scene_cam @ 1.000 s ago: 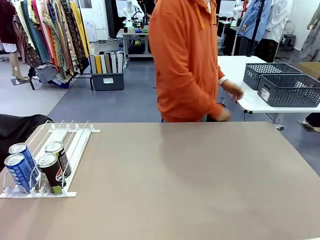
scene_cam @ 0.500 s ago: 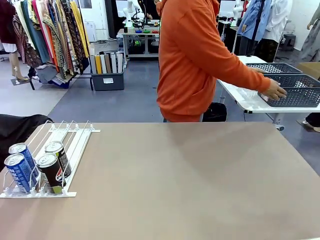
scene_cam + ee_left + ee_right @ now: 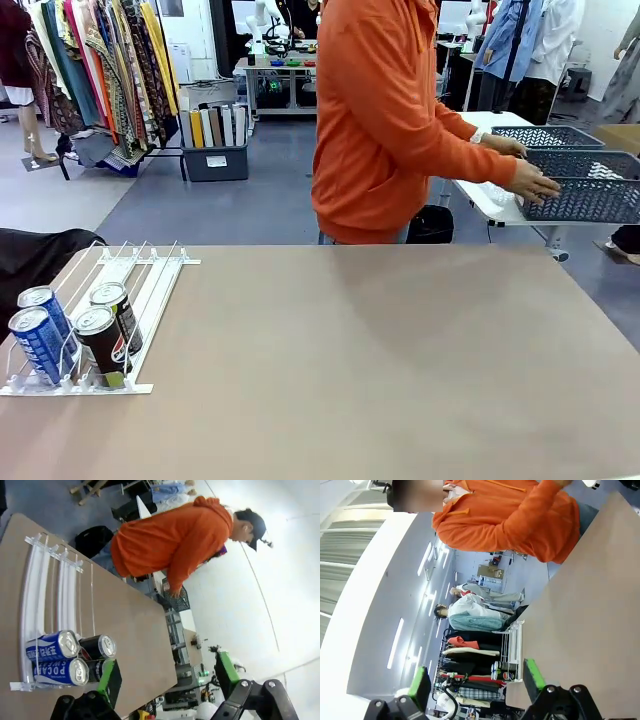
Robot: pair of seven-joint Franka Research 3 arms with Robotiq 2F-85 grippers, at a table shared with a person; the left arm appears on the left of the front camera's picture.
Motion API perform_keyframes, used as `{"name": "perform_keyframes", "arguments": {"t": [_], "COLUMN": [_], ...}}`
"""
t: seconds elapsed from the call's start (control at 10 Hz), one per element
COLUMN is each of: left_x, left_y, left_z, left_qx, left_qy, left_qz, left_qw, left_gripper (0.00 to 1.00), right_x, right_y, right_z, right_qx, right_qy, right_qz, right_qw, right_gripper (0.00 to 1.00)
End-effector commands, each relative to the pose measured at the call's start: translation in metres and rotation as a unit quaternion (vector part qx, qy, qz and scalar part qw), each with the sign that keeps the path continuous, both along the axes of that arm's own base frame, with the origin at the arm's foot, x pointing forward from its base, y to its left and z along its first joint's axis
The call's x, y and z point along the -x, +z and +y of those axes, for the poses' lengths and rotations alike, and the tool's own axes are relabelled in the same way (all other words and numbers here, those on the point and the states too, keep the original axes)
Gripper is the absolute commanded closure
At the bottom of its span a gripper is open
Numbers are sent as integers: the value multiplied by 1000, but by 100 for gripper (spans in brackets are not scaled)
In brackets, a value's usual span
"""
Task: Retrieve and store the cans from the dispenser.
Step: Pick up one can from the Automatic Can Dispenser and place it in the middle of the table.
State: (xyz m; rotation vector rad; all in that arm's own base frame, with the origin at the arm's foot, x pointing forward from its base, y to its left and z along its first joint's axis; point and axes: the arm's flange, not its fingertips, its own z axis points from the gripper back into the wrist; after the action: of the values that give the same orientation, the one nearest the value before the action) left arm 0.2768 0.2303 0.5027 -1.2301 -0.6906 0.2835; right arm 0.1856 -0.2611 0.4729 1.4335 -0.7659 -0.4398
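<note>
Dispenser [image 3: 150,285]: at the left end of the table [image 3: 400,360], reaching back to the far edge.
Cans [image 3: 103,340]: four in all, two blue and two black, bunched at the dispenser's low front end. We judge none retrieved yet.
Left gripper [image 3: 166,674]: fingers spread wide, nothing between them, well apart from the cans.
Right gripper [image 3: 477,681]: spread wide, empty.
Person's hands [image 3: 535,183]: on a grey basket [image 3: 600,200] at the side table, possibly the store.
Left to do: everything, we reckon.

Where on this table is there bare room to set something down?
Nearly all the table is bare: from the dispenser rightward to the right edge, and from the near edge to the far edge by the person. It is crowded only at the left end, where four cans fill the dispenser's front end.
</note>
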Motion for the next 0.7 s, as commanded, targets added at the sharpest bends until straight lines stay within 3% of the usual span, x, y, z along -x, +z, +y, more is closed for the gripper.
{"name": "perform_keyframes", "arguments": {"t": [0.0, 0.1, 0.2, 0.3, 0.4, 0.5, 0.6], "left_x": [7, 3, 1, -4, -11, -17, -15], "left_y": [41, 67, 82, 85, 81, 66, 52], "left_z": [-44, -96, -146, -189, -225, -259, -278], "left_qx": [-100, -196, -293, -396, -479, -564, -602], "left_qy": [-85, -166, -216, -244, -250, -208, -215], "left_qz": [-14, -14, 1, 40, 77, 107, 119], "left_qw": [991, 966, 931, 884, 838, 792, 760], "left_gripper": [0, 0, 0, 0, 0, 0, 0], "right_x": [-1, -1, -1, -1, -1, -1, -1], "right_y": [5, 5, 5, 5, 5, 5, 5], "right_z": [0, 0, 0, 0, 0, 0, 0], "right_qx": [-5, -5, -5, -5, -5, -5, -5], "right_qy": [-2, -2, -2, -2, -2, -2, -2], "right_qz": [-10, -10, -10, -10, -10, -10, -10], "right_qw": [1000, 1000, 1000, 1000, 1000, 1000, 1000], "right_gripper": [0, 0, 0, 0, 0, 0, 0]}}
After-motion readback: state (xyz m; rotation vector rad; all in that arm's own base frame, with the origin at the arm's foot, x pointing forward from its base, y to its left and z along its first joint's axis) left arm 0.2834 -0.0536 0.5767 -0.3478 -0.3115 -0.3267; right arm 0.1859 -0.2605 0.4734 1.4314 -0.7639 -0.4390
